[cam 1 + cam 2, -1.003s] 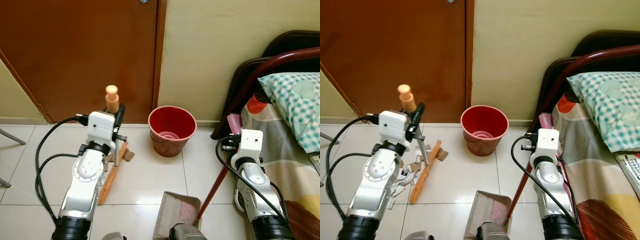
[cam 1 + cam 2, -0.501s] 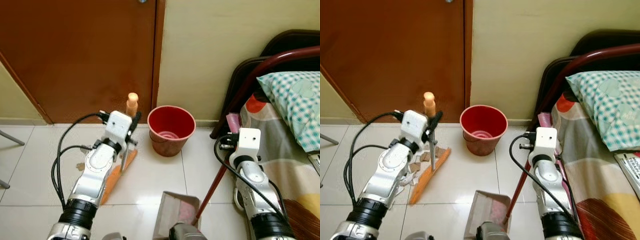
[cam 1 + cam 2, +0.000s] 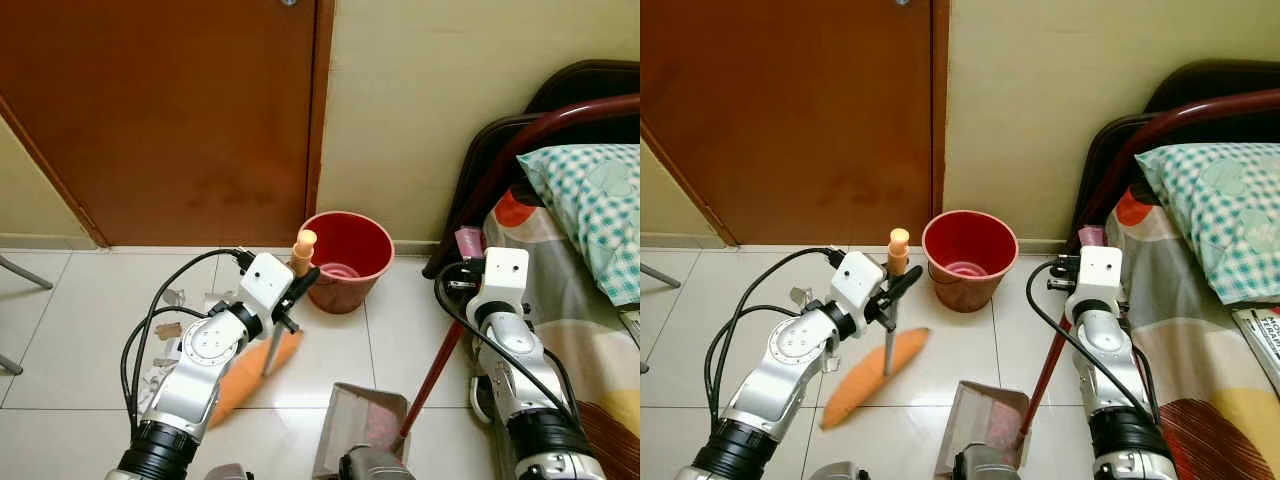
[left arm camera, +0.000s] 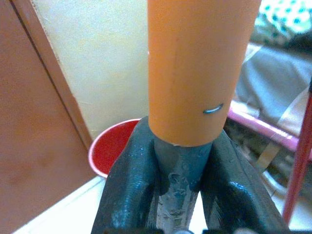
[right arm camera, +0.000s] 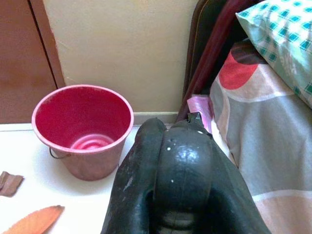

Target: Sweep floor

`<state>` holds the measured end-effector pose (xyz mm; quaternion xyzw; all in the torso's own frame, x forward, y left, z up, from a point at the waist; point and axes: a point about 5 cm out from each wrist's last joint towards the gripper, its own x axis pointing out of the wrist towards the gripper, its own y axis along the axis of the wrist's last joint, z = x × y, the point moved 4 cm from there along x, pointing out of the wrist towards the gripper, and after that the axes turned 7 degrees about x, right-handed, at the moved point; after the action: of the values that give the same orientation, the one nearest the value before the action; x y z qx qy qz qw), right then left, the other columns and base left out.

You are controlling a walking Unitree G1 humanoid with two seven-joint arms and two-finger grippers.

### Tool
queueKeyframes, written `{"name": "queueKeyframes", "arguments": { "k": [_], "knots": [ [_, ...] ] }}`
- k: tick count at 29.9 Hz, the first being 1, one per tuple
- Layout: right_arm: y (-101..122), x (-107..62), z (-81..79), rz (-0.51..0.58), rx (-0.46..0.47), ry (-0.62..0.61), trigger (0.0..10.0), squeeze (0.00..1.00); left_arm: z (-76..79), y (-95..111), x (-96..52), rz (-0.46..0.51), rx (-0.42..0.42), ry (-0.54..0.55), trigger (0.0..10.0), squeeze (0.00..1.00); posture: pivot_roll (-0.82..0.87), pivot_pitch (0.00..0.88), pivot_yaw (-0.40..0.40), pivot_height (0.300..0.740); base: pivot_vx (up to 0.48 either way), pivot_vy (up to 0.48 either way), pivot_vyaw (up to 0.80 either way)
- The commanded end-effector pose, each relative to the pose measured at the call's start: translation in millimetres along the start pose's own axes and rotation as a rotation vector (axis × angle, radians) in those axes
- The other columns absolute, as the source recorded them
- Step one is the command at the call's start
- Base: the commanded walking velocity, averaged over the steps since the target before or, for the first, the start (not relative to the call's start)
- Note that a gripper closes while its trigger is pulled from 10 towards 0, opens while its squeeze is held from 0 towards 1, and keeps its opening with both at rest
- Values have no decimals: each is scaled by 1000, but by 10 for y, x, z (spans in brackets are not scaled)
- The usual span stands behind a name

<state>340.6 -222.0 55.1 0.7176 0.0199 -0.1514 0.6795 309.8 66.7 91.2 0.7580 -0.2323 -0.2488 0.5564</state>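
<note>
My left gripper (image 3: 293,287) is shut on the broom's grey shaft just below its orange handle cap (image 4: 200,68). Its black fingers (image 4: 129,187) wrap the shaft. The orange broom head (image 3: 255,375) lies blurred on the tiles, left of the grey dustpan (image 3: 360,430). Pinkish litter lies in the dustpan. My right gripper (image 3: 462,290) is shut on the dustpan's red handle (image 3: 430,375), at its top end (image 3: 467,242). Its closed fingers (image 5: 175,180) hide the handle in the right wrist view. A few paper scraps (image 3: 165,330) lie on the floor behind my left arm.
A red bucket (image 3: 345,260) stands against the wall just beyond the broom. A brown door (image 3: 170,110) fills the back left. A bed with a chequered pillow (image 3: 590,200) and a dark red frame (image 3: 500,165) borders the right side.
My left gripper has swung the broom rightward across the tiles, and the orange head now lies close to the dustpan. The right arm and dustpan have barely moved.
</note>
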Motion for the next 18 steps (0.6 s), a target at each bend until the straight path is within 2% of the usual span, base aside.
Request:
{"name": "queueKeyframes", "arguments": {
  "k": [1,4,7,8,10,13,17,18],
  "knots": [
    [-14,4,49,-6,-59,-11,10000,0,23,186,27,70,-55,-18,10000,0,22,91,-53,740,0,0,0],
    [-28,2,38,-8,-61,-8,10000,0,-44,300,33,107,-25,-1,10000,0,22,91,-53,740,0,0,0],
    [-46,11,31,-11,-63,-5,10000,0,-270,591,46,203,14,91,10000,0,21,89,-55,740,0,0,0],
    [-46,11,31,-11,-63,-5,10000,0,-270,591,46,203,14,91,10000,0,21,89,-55,740,0,0,0],
    [-53,15,28,-12,-66,-3,10000,0,-364,732,49,247,48,125,10000,0,21,89,-55,740,0,0,0],
    [-55,20,27,-13,-71,0,10000,0,-475,980,49,319,44,162,10000,0,20,88,-57,740,0,0,0],
    [-61,24,26,-14,-74,2,10000,0,-518,1117,56,357,53,172,10000,0,21,88,-60,740,0,0,0],
    [-66,28,23,-14,-77,3,10000,0,-547,1207,56,381,57,181,10000,0,21,88,-60,740,0,0,0]
  ]
}}
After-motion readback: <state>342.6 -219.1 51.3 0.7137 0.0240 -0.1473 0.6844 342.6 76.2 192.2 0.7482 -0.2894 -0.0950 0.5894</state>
